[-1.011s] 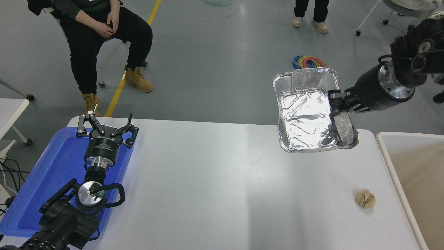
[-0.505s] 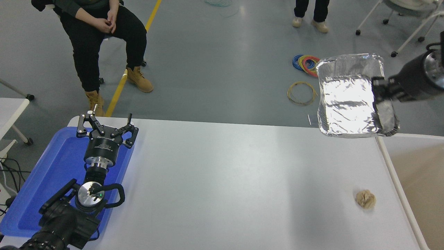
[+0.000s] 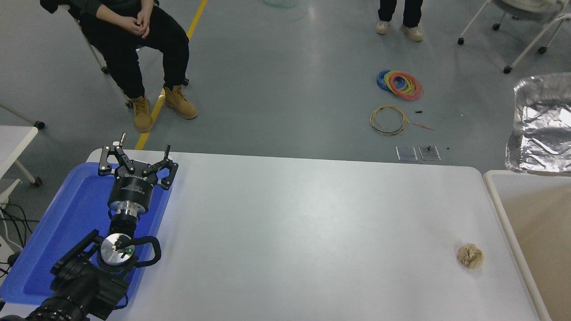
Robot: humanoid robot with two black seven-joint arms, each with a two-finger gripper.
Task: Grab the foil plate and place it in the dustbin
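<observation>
The foil plate (image 3: 542, 129) is up in the air at the right edge of the picture, above the far end of the dustbin (image 3: 495, 196). Part of it is cut off by the edge. It is not lying on anything, so something must be holding it up — most likely the right arm, but that arm and its hand are out of the picture, so I cannot tell how the hand grips it. The plate is probably held high so it clears the bin's rim before it goes in. It is not inside the bin yet, so the drop is the step left to do. The left gripper (image 3: 137, 160) is parked over the blue tray (image 3: 40, 267) at the lower left, its fingers spread wide and holding nothing — out of the way. A small paper ball (image 3: 470, 256) sits on the white table (image 3: 285, 232) near the bin, apart from the plate.
</observation>
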